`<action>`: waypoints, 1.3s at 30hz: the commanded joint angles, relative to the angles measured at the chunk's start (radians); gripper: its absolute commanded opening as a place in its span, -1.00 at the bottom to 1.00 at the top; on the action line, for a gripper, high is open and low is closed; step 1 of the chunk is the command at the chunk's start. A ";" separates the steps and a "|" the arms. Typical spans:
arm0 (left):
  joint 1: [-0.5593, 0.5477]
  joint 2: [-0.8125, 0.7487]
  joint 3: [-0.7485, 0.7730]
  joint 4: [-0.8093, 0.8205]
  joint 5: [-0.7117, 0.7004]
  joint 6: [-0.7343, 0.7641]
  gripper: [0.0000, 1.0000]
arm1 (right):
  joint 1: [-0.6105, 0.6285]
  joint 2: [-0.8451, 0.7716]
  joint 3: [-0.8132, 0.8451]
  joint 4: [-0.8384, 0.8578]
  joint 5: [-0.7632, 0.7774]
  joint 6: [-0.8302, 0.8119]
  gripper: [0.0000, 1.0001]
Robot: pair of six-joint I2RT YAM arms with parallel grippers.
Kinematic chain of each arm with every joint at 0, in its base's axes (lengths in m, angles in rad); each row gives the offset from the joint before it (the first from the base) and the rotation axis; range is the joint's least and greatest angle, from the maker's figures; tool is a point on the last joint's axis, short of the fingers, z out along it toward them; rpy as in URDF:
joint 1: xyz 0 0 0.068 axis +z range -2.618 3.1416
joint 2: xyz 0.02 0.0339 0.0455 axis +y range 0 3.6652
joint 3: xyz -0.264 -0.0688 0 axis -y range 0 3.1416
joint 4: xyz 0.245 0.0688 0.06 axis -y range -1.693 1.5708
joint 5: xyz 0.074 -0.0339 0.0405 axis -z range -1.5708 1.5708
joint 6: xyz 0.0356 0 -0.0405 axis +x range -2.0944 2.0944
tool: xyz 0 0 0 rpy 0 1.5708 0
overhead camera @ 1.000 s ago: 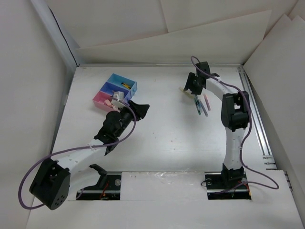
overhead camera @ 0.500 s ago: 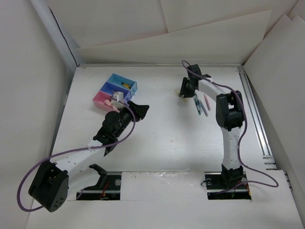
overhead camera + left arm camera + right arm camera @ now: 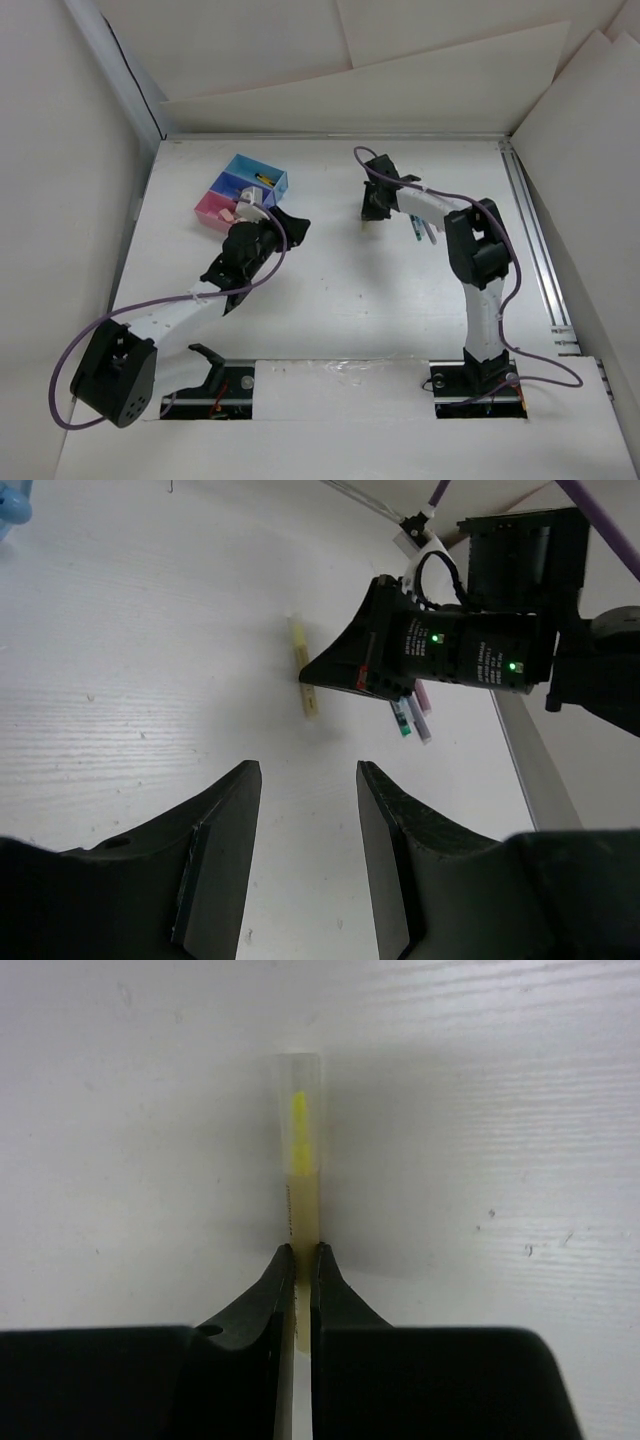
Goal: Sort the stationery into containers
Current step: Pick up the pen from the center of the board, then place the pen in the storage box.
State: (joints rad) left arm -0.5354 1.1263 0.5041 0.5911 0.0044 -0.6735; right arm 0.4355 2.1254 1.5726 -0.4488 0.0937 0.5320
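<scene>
In the right wrist view a slim pale-yellow pen (image 3: 303,1160) with a clear cap lies on the white table, and my right gripper (image 3: 303,1250) is shut on its barrel. The top view shows that gripper (image 3: 372,207) at the table's far middle. The left wrist view shows the same pen (image 3: 301,655) poking out from under the right gripper. A light-blue and a pink pen (image 3: 412,712) lie just behind it, partly under the right arm (image 3: 425,228). The joined containers, light blue (image 3: 258,175), blue-violet (image 3: 235,188) and pink (image 3: 213,208), sit at far left. My left gripper (image 3: 308,770) is open and holds nothing, beside the containers (image 3: 288,226).
White walls close in the table at the back and on both sides. A metal rail (image 3: 535,240) runs along the right edge. The light-blue container holds small yellow-orange pieces (image 3: 264,179). Both arm bases (image 3: 480,375) sit at the near edge.
My right gripper moved left off the pens and carried the pale-yellow pen along, turning it. The left arm shifted only slightly.
</scene>
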 commanded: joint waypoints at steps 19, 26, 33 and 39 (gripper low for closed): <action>0.002 0.285 0.232 -0.066 0.190 0.034 0.05 | 0.132 -0.409 -0.390 0.304 -0.475 -0.101 -1.00; 0.002 0.345 0.244 -0.057 0.214 0.023 -0.09 | 0.167 -0.409 -0.390 0.326 -0.509 -0.110 -1.00; 0.002 0.377 0.244 -0.037 0.177 0.002 -0.18 | 0.189 -0.409 -0.390 0.346 -0.520 -0.110 -1.00; 0.002 0.405 0.244 -0.002 0.177 -0.020 -0.48 | 0.198 -0.409 -0.399 0.378 -0.520 -0.110 -1.00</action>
State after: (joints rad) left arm -0.5346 1.5280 0.7162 0.5217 0.1829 -0.6815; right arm 0.6239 1.7302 1.1786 -0.1463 -0.4057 0.4397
